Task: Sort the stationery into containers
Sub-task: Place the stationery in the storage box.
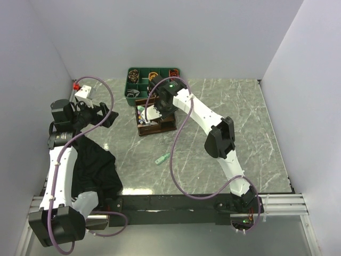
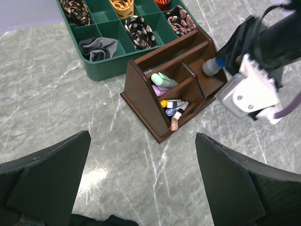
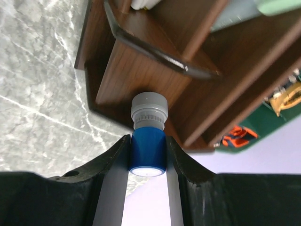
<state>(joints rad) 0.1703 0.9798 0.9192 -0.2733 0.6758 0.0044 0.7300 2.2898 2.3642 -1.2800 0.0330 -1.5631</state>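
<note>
Black plastic fingers of the left gripper (image 2: 142,136) stand wide apart with nothing between them, well left of the work. On this evidence the step in hand belongs to the other arm, so the left arm is best kept clear.

Step in hand: placing the short cylinder with blue body and grey ribbed cap (image 3: 149,117) into the dark brown wooden desk organiser (image 2: 141,94). The right gripper (image 3: 148,146) is clamped on the blue body. The cap points at the organiser's end compartment, the rightmost one in the left wrist view. Whether the cap touches wood cannot be told.

1. Centre the cap between the partition walls before lowering. The wall edges are thin and could tip the cylinder.
2. Lower until the cap rests on the compartment floor, then release. A round body let go high may bounce or roll.
3. Withdraw straight up so that the fingers do not drag the organiser.

Materials, left to right:
- **Green plastic tray (image 2: 106,70):** a rigid grid of cells holding folded patterned fabric, just behind the organiser.
- **Organiser:** smooth veneer, stepped open-topped slots, sloped side panels. Its near slots already hold a pale green marker (image 2: 163,79), a lilac flat bar (image 2: 159,90) and a bundle of thin pens (image 2: 173,106).
- **Mint-green marker (image 1: 162,158):** small and flat, lying loose on the grey marble-patterned table (image 1: 240,133) near the organiser, not yet sorted.
</note>
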